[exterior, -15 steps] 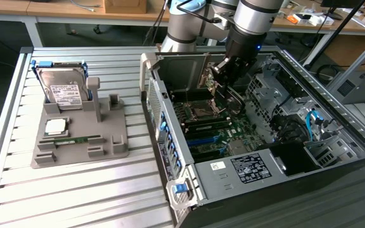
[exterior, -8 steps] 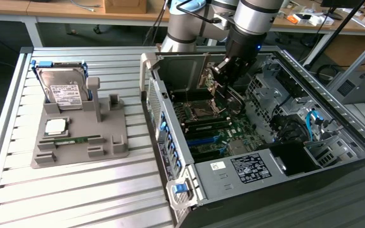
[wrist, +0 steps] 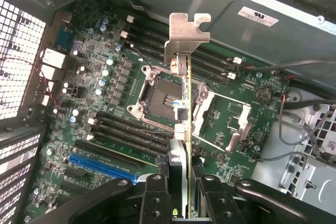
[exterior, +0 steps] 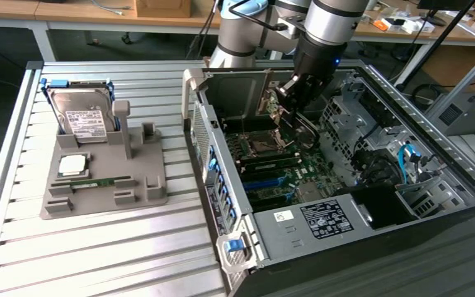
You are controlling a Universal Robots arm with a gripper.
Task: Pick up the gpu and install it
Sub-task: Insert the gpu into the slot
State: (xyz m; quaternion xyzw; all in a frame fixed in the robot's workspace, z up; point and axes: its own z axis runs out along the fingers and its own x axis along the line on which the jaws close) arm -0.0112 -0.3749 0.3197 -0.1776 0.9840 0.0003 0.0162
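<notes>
The gpu (wrist: 185,109) hangs edge-on over the middle of the motherboard (wrist: 105,93). It's pinched in the gripper (wrist: 184,184), fingers closed partway onto its board. I'd say the trick here is turning it square and parallel to the blue slot (wrist: 102,163), no tilt. It's a thin green card, with a silver bracket (wrist: 186,35) on the far end.

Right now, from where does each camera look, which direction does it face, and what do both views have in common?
Exterior view: raised, off the arm, looking down into the open computer case and at the hard drive; the arm and gripper show.
Wrist view: on the wrist, facing the motherboard; the fingers show, closed on the gpu.
Shared: the gripper and the motherboard.
</notes>
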